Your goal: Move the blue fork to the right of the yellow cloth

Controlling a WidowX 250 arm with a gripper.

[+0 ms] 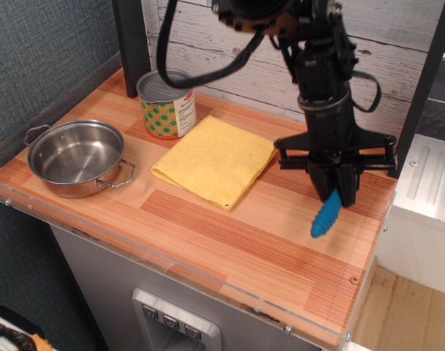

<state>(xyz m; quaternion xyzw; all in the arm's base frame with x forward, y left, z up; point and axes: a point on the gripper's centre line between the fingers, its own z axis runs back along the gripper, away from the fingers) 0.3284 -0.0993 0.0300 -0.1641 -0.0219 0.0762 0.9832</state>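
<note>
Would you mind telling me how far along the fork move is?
Done: the ribbed blue-handled fork is lifted and carried right of the folded yellow cloth. In hand: the black gripper grips it, handle hanging downward. Left: lower it onto the wooden table and release.
</note>
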